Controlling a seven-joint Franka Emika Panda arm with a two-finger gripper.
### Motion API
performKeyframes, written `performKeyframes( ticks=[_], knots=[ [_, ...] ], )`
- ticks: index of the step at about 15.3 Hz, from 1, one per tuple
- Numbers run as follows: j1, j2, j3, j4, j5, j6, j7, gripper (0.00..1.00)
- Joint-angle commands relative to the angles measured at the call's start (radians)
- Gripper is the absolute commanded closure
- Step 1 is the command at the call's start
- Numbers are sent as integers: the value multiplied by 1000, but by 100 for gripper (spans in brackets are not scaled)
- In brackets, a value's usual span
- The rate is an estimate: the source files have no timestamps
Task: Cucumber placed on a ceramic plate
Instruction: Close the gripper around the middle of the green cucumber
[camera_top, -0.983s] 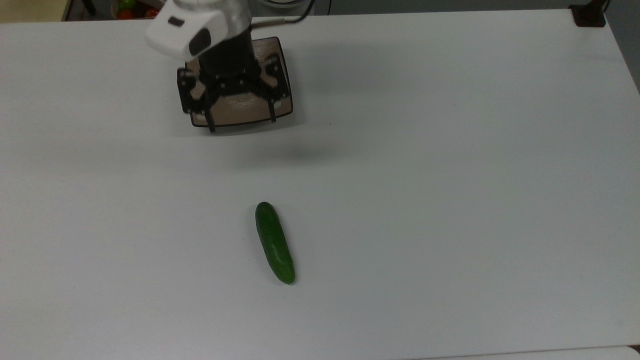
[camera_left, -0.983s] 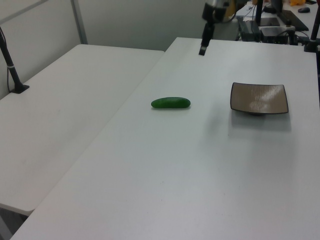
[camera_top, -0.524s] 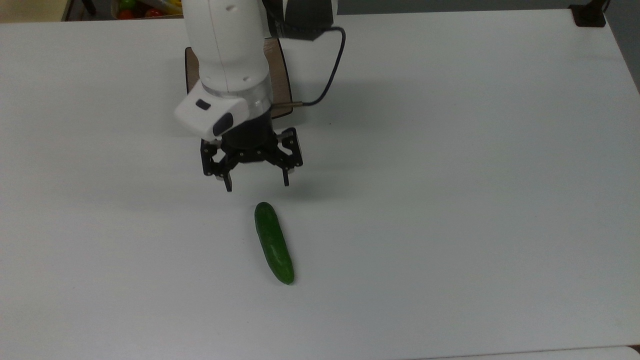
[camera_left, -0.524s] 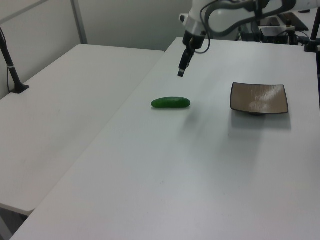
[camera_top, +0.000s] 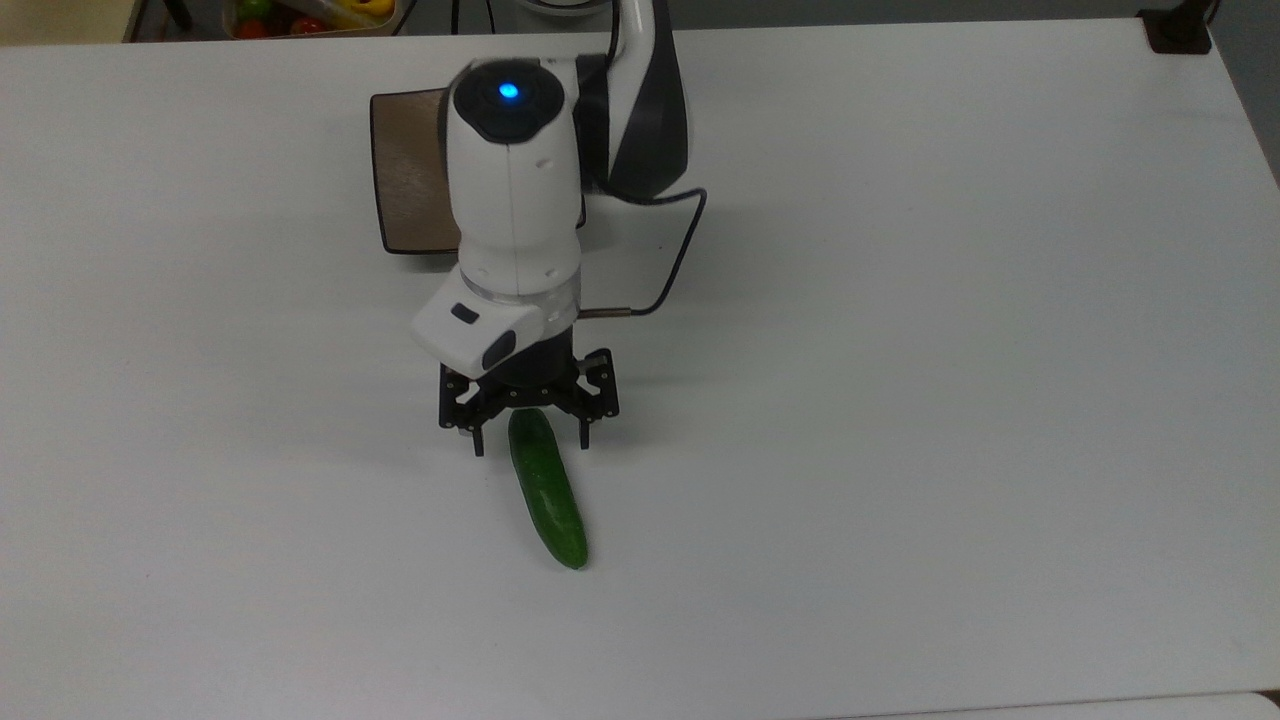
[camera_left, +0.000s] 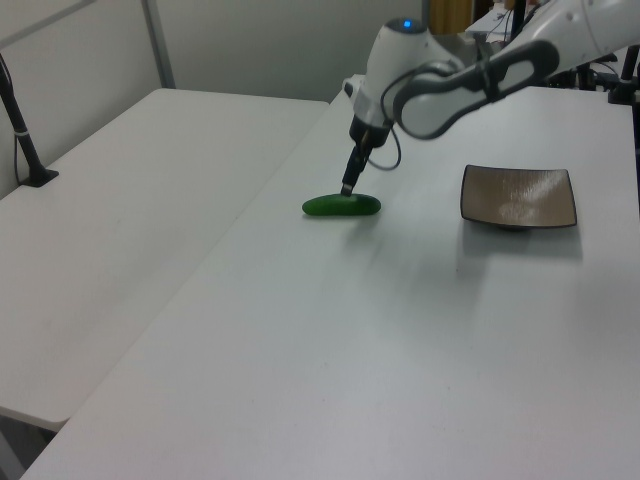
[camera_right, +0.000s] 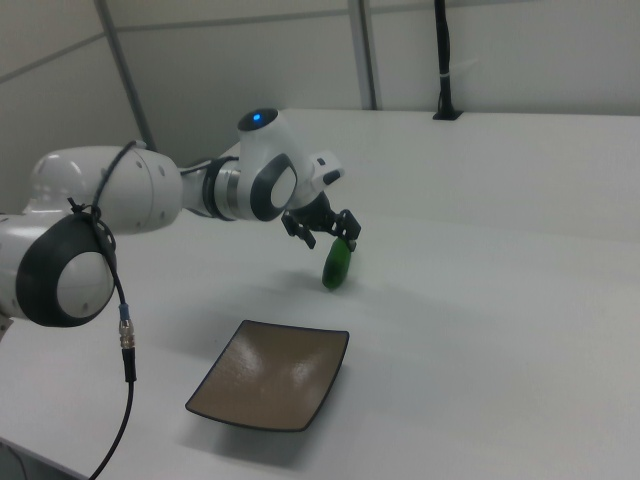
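The dark green cucumber (camera_top: 549, 495) lies on the white table (camera_top: 900, 350), also visible in the left view (camera_left: 341, 206) and the right view (camera_right: 335, 266). My gripper (camera_top: 531, 443) is open, with one finger on each side of the cucumber's end nearest the plate. In the left view the gripper (camera_left: 347, 188) hangs just over the cucumber, and in the right view the gripper (camera_right: 331, 241) stands astride its top end. The brown square ceramic plate (camera_top: 408, 170) sits farther back, partly hidden by the arm. The left view shows the plate (camera_left: 518, 196) bare, as does the right view (camera_right: 272, 373).
A bin of colourful fruit (camera_top: 300, 12) stands beyond the table's far edge at the top view's upper left. A black mount (camera_top: 1178, 30) sits at the far right corner. A second white table (camera_left: 120, 200) adjoins on the left view's left. A black cable (camera_top: 672, 268) trails from the wrist.
The arm has swung from over the plate toward the cucumber and come down. The open fingers now straddle the cucumber's end. The cucumber and plate have not moved.
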Motion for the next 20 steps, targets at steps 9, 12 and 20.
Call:
performKeyframes(
  ticks=[9, 12, 20],
  knots=[
    [23, 106, -11, 31, -63, 118, 83, 27],
    [23, 107, -11, 29, -63, 118, 83, 57],
    [25, 56, -9, 11, -57, 106, 92, 93]
  ],
)
